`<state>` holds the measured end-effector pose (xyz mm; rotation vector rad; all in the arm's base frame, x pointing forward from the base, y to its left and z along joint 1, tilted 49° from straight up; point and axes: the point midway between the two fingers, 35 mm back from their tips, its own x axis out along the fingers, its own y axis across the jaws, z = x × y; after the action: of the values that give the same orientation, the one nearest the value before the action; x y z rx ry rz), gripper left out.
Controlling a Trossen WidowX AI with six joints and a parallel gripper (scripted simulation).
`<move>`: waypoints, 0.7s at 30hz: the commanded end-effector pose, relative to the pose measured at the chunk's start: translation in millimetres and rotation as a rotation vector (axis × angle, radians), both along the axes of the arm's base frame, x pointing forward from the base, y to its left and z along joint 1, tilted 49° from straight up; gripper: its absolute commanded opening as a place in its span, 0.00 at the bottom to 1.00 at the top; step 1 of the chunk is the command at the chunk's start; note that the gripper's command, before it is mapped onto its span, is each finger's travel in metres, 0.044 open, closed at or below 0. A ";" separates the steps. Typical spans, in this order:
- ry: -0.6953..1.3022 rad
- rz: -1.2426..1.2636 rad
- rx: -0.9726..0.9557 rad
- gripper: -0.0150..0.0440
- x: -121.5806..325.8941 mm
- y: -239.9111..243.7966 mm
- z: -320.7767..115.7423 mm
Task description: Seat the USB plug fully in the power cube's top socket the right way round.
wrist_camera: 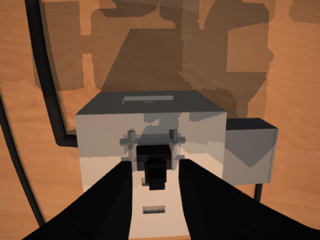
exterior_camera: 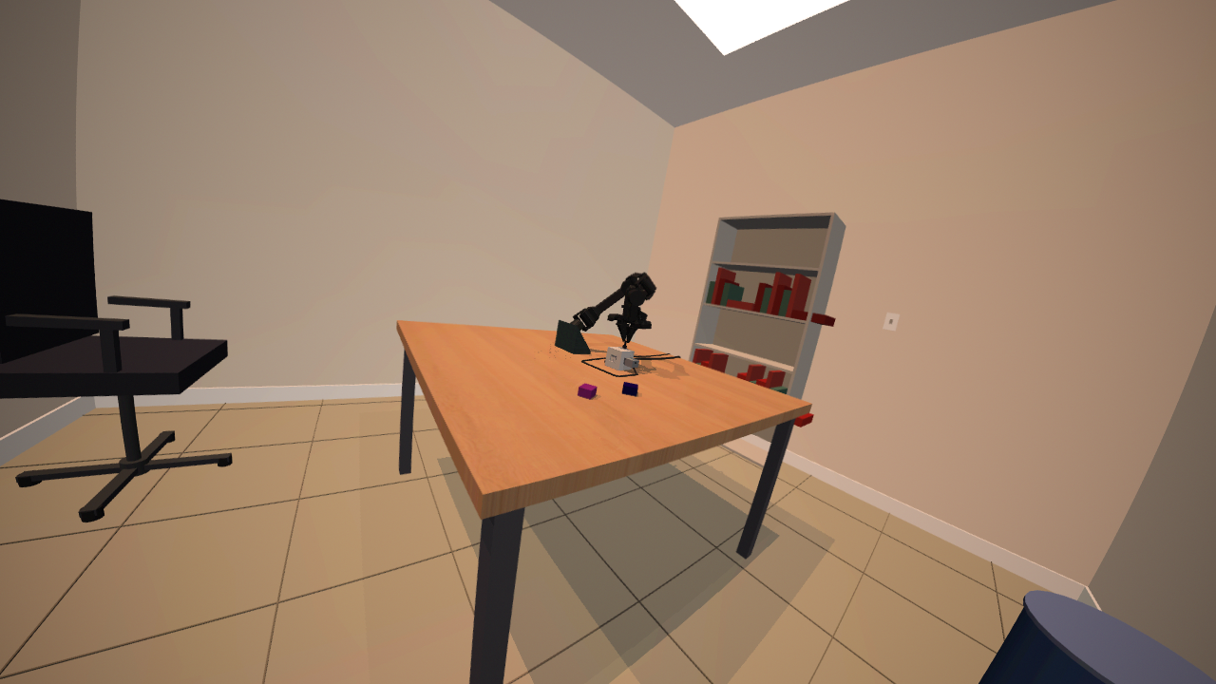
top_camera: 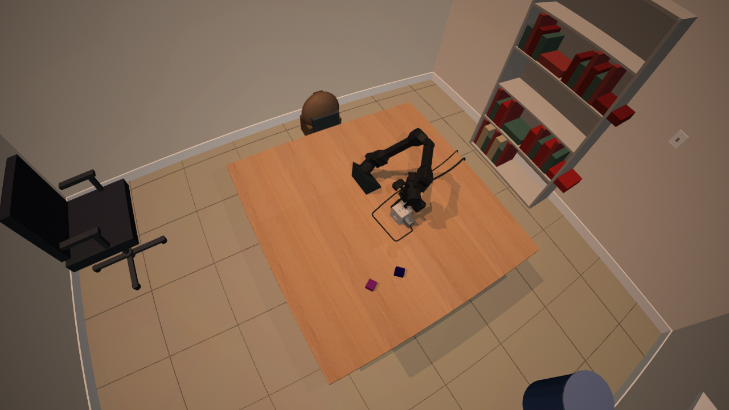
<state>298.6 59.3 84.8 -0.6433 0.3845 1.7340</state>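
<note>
My fingers (top_camera: 405, 204) (exterior_camera: 625, 342) are parted a little, one either side of the black USB plug (wrist_camera: 155, 158), with a gap at each side. I have hold of nothing. The plug stands in the top of the white power cube (top_camera: 401, 213) (exterior_camera: 617, 360) (wrist_camera: 103, 140), its black body showing above the face. I can't tell from here how deep it sits or which way round it is.

So I judge I'm at the start of the job or at a regrip: the fingers are around the plug without gripping it. If it is reversed, what's left is to grip, draw it out, turn it 180 degrees, seat it, let go and back off. The arm is not clear yet.

A grey adapter (top_camera: 408, 222) (exterior_camera: 631, 362) (wrist_camera: 250, 153) sits against the cube's side, and a thin black cable (top_camera: 384, 227) (wrist_camera: 16, 157) loops over the surface (top_camera: 306, 229) (exterior_camera: 526, 399) (wrist_camera: 297, 67); I'd want to avoid snagging it.

Farther out, 2 small blocks, navy (top_camera: 398, 271) (exterior_camera: 629, 389) and magenta (top_camera: 371, 284) (exterior_camera: 586, 390), lie well apart from the cube, on the surface.

Beyond is a bookcase (top_camera: 591, 34) (exterior_camera: 826, 280). I can read 0 brands or labels anywhere.
</note>
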 end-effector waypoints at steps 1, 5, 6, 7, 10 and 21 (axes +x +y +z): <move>0.000 0.000 0.000 0.42 -0.1 -0.1 0.0; 0.000 0.000 0.000 0.42 -0.1 -0.1 0.0; 0.000 0.000 0.000 0.42 -0.1 -0.1 0.0; 0.000 0.000 0.000 0.42 -0.1 -0.1 0.0; 0.000 0.000 0.000 0.42 0.0 0.0 0.0; 0.000 0.000 0.000 0.42 1.7 -8.2 7.2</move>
<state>299.7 53.1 90.8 -0.6380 0.3856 1.7311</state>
